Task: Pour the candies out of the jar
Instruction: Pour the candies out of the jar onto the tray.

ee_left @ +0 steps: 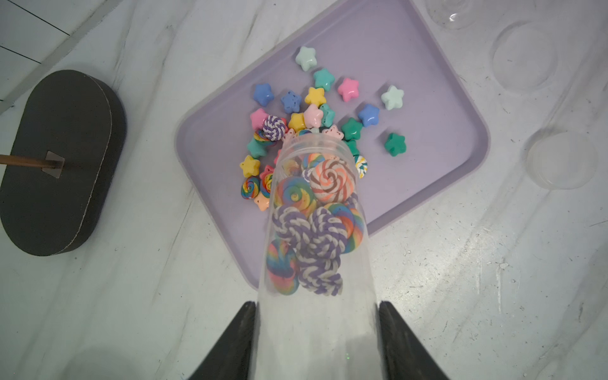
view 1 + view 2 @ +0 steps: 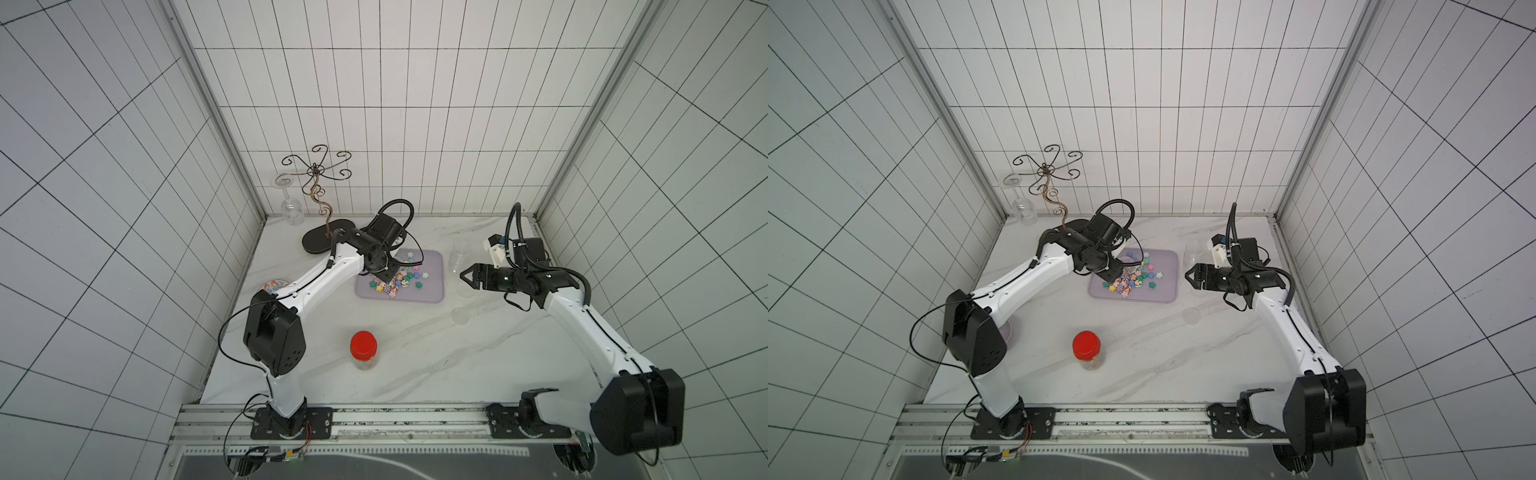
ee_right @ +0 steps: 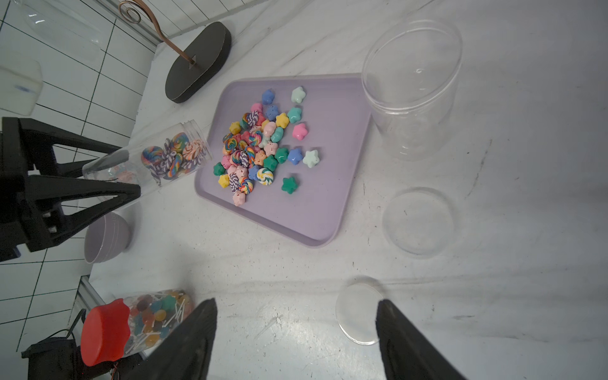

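Left gripper (image 1: 316, 304) clamps the tilted clear plastic jar (image 1: 314, 329); multicoloured star and swirl candies (image 1: 324, 79) lie beyond its mouth on the lilac tray (image 1: 437, 131). Right gripper (image 3: 296, 301) stands wide apart, empty.

Robot lab test booth
Black-gridded white panels (image 2: 332, 83) walled the marble-look worktop (image 2: 415, 365) on three sides, aluminium posts (image 2: 219, 124) stood at its back corners, and the left arm (image 2: 320, 278) and right arm (image 2: 582, 328) were bolted to a rail (image 2: 415, 415) along its front edge.
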Controlling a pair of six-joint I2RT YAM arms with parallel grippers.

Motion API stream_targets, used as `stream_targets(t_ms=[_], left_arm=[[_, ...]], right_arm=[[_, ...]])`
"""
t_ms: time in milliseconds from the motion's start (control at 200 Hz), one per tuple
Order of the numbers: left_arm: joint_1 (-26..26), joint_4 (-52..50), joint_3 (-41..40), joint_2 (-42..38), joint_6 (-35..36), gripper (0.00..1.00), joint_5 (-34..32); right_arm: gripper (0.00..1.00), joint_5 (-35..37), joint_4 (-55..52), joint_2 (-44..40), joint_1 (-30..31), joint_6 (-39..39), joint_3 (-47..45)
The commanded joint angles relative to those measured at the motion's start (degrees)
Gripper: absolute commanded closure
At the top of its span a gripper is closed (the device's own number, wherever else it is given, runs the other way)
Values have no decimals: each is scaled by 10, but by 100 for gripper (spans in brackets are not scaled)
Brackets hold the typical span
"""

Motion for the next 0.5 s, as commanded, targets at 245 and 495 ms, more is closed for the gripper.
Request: stream_targets(t_ms=[245, 495], left_arm=[[12, 15, -39, -12, 11, 77, 30], [11, 16, -34, -3, 21, 77, 23]], right_arm=[[23, -12, 9, 3, -6, -6, -29], [23, -5, 1, -8, -4, 2, -30]])
